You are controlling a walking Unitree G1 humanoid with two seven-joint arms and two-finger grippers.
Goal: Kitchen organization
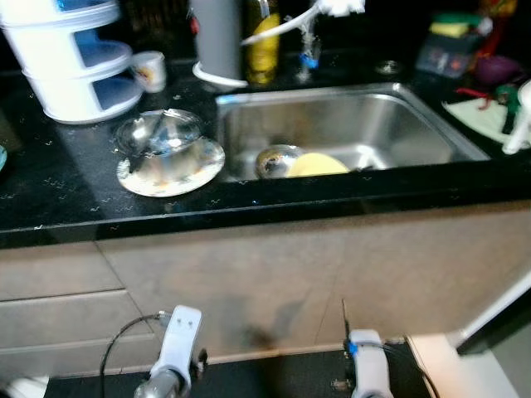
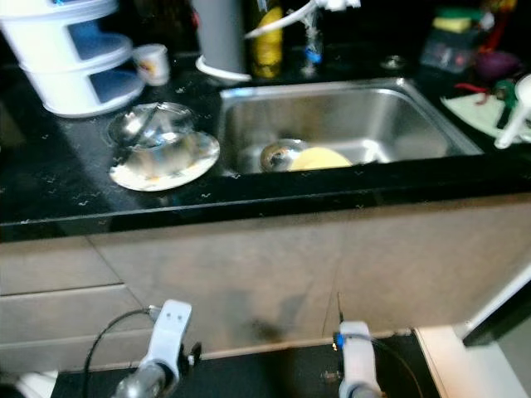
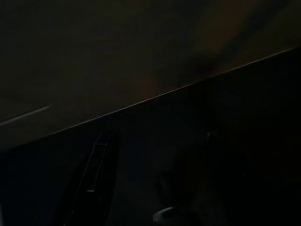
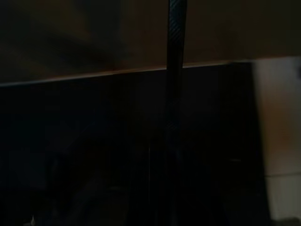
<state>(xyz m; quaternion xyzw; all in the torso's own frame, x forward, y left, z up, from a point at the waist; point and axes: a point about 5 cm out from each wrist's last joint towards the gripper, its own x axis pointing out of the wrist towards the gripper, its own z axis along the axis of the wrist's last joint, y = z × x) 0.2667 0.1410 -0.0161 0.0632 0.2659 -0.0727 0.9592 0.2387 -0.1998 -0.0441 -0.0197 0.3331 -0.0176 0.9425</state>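
A steel sink (image 1: pixel 431 124) is set into the black counter (image 1: pixel 75 207). Inside it lie a small steel bowl (image 1: pixel 276 160) and a pale yellow plate (image 1: pixel 316 164). Left of the sink, a steel bowl (image 1: pixel 160 135) stands on a soiled round plate (image 1: pixel 203 168). My left arm (image 1: pixel 176 348) and right arm (image 1: pixel 367 365) hang idle low in front of the cabinet, far below the counter. Both wrist views are very dark and show only the cabinet's bottom edge over dark floor.
A white tiered container (image 1: pixel 75 62) and a small cup (image 1: pixel 149 70) stand at the back left. Behind the sink are a grey cylinder (image 1: pixel 217 41), a yellow bottle (image 1: pixel 264 46) and a white faucet (image 1: pixel 290 25). Clutter and a white cloth (image 1: pixel 481 116) lie at the right.
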